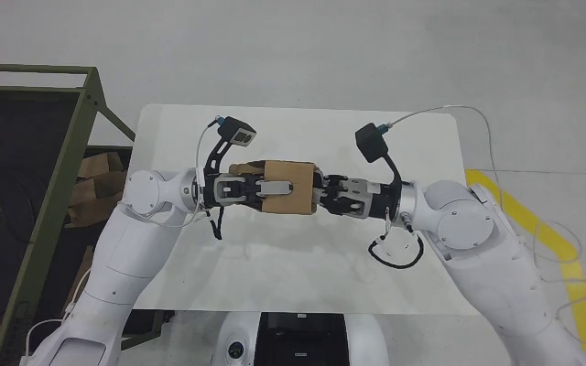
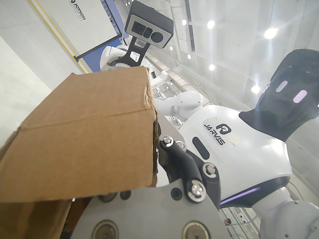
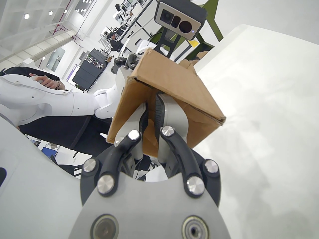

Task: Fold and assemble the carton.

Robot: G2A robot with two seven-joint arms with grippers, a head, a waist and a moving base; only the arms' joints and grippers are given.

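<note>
While the carton (image 1: pixel 298 174) spans lengthwise between them, left gripper (image 1: pixel 277 188) clamps a carton panel and right gripper (image 3: pixel 150 108) reaches into the open end.

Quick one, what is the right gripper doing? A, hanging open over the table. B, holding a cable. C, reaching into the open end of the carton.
C: the right wrist view shows the right gripper's nearly shut fingers inside the open end of the carton.
</note>
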